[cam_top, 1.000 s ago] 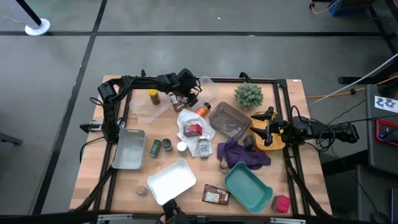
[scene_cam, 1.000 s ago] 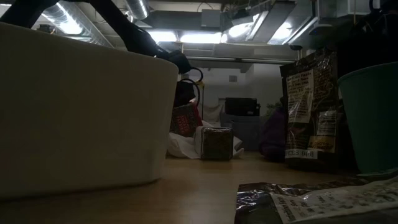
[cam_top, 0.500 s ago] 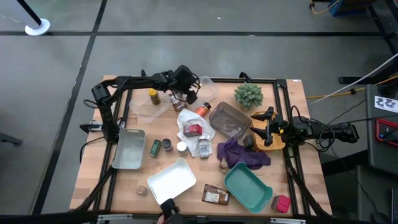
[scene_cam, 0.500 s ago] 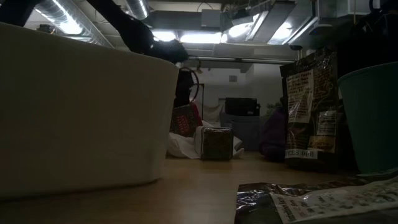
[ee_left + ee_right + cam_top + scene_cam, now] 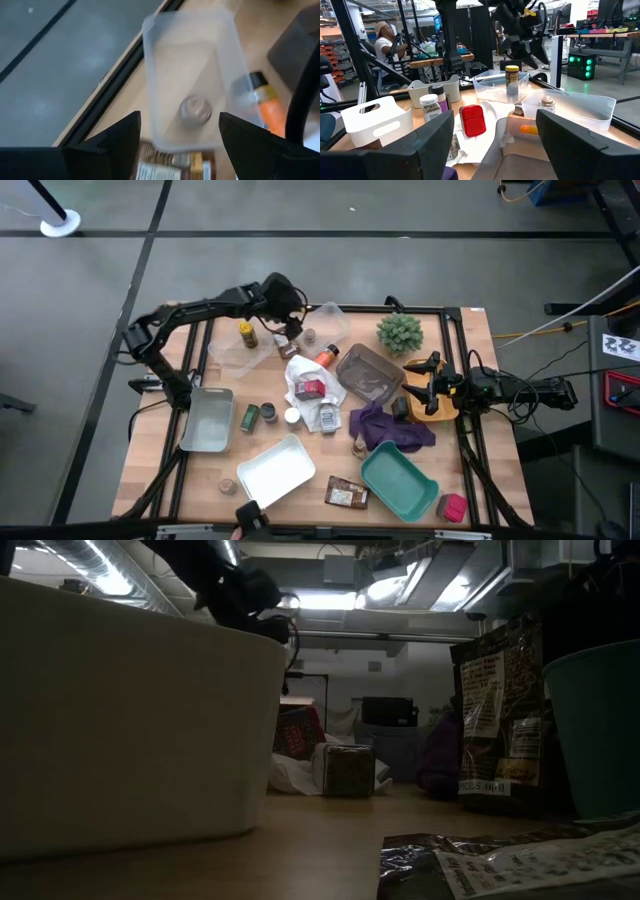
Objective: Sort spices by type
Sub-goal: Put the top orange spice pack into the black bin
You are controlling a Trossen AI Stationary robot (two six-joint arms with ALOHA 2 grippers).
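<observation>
Little is being shown as sorted: one jar (image 5: 196,109) is lying in the clear bin (image 5: 165,60) beneath the spread left tool (image 5: 177,150), while most spices (image 5: 268,413) are being left scattered on the tabletop (image 5: 470,470).

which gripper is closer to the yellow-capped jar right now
Left. The left gripper hovers just beside the yellow-capped jar at the table's far edge; the right gripper waits across the table, by the plant.
</observation>
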